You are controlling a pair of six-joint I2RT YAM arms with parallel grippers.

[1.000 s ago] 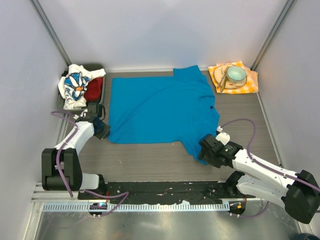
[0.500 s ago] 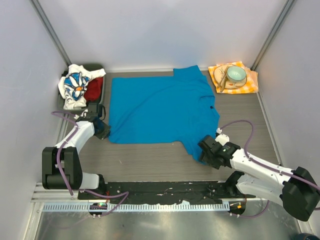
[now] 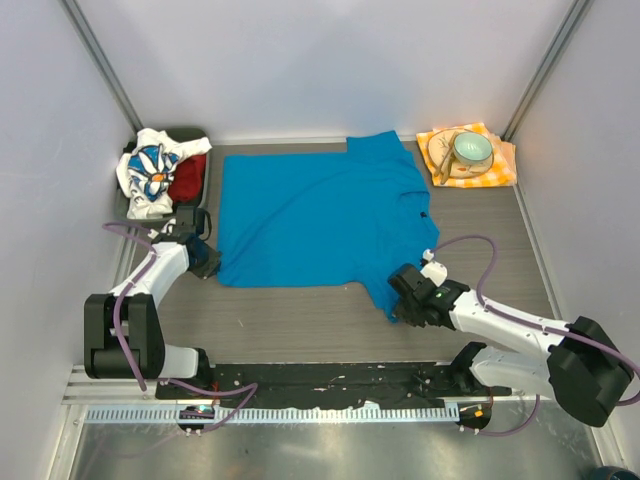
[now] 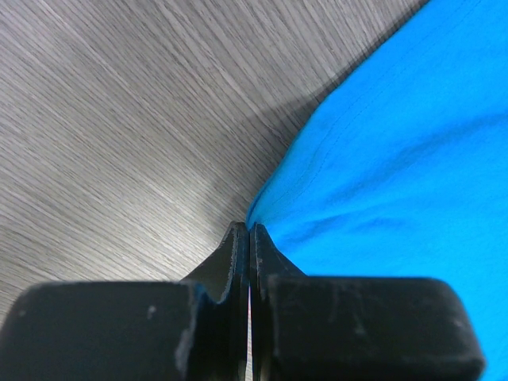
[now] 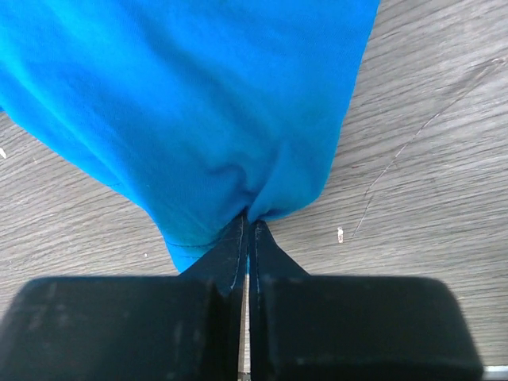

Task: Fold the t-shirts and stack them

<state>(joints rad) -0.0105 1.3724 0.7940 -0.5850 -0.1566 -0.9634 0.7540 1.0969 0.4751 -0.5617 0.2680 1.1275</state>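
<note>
A bright blue t-shirt [image 3: 320,215] lies spread flat in the middle of the table. My left gripper [image 3: 212,262] is at its near-left hem corner. The left wrist view shows that gripper [image 4: 249,230] shut, with the blue t-shirt [image 4: 397,159] drawn to a point at the tips. My right gripper [image 3: 402,300] is at the near sleeve. In the right wrist view it [image 5: 250,218] is shut on puckered blue t-shirt cloth [image 5: 198,95]. A white daisy-print t-shirt [image 3: 148,170] and a red t-shirt [image 3: 188,180] lie crumpled at the back left.
The crumpled shirts sit in a black bin [image 3: 196,133] by the left wall. At the back right, an orange-and-white checked napkin [image 3: 505,165] carries a pale green bowl [image 3: 472,150]. Grey walls close in the left, back and right sides.
My right gripper has slid left onto the near sleeve and shut on it. The left arm and the shirt body have not moved.
</note>
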